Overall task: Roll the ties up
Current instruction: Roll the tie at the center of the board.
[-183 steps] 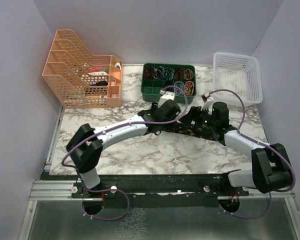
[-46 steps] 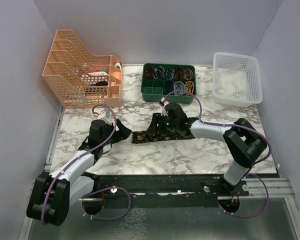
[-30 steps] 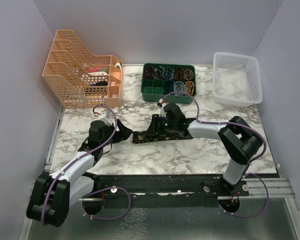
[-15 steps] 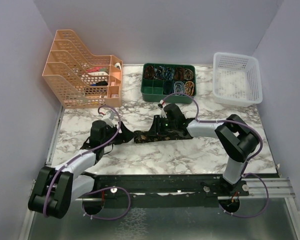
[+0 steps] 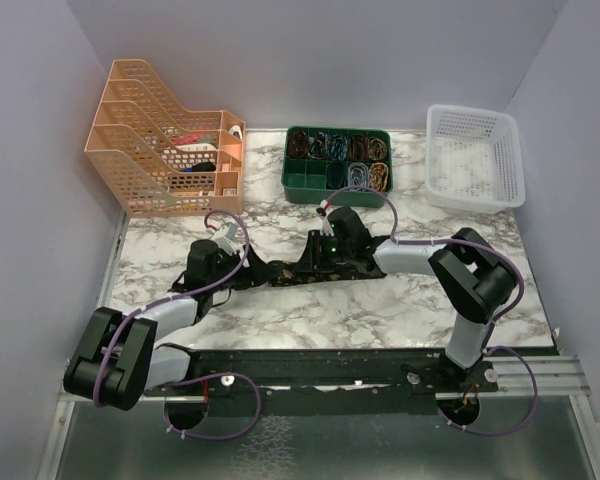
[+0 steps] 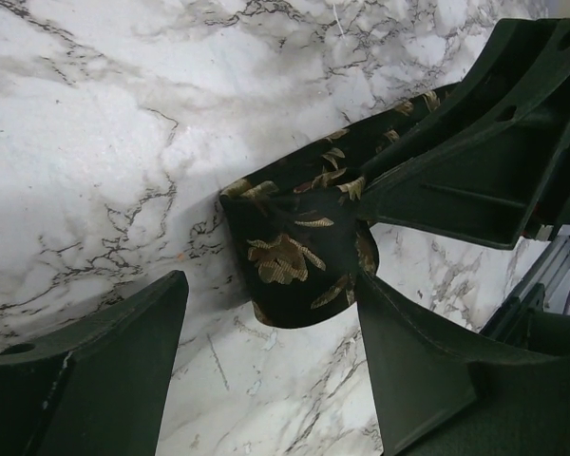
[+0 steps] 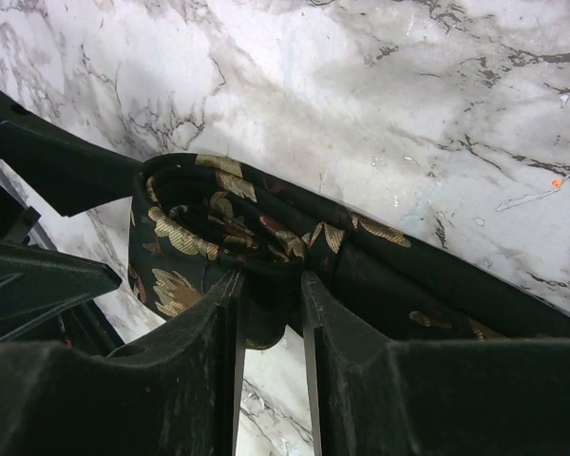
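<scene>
The tie, black with tan-gold leaf flecks, lies across the middle of the marble table, its left end curled over into a loose roll. My right gripper reaches in from the right and is shut on a fold of that roll, its fingers pressed on either side of the fabric. My left gripper is low on the table just left of the roll and stands open. The roll's end sits between its fingertips, and the right-hand finger touches the fabric's edge.
An orange file rack stands at the back left. A green compartment tray of small coloured items is at the back centre, and a white basket at the back right. Purple cables loop over both arms.
My left gripper has slid right along the table up to the tie's curled end. My right gripper has closed on the fold, and the tie's left end has shortened rightward.
</scene>
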Available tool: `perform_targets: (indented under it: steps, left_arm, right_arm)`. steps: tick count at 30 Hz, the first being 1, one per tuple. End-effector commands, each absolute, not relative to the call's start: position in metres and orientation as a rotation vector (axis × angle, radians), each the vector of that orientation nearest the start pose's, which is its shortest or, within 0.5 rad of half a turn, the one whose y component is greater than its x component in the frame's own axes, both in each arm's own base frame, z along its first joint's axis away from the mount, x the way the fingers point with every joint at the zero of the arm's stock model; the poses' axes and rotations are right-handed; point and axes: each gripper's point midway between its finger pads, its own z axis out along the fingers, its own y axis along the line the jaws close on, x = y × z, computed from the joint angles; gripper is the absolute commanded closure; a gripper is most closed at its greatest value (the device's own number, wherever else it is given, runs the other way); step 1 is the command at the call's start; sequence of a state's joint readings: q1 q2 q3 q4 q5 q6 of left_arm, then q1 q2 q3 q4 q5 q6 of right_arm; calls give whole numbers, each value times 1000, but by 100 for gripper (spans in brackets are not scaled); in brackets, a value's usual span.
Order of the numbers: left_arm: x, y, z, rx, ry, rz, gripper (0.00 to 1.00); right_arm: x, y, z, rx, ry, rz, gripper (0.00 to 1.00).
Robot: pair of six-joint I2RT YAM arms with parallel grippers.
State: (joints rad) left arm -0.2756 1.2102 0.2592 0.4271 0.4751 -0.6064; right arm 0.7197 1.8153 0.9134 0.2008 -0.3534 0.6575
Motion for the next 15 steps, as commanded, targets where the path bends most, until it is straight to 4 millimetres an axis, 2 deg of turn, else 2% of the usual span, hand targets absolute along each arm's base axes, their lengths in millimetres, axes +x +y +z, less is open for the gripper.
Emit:
perform_targets:
  steps: [1, 8, 15]
  left_arm:
    - [257, -188, 63, -71, 2165, -1083, 28]
    - [260, -194, 47, -167, 2196, -1083, 29]
    - [266, -194, 46, -245, 2172, -1047, 35]
  right_arm:
    - [272, 346, 26, -291, 2510, 1030, 67]
    - [273, 344, 24, -284, 2520, 1012, 67]
    - [272, 344, 23, -286, 2524, 1021, 67]
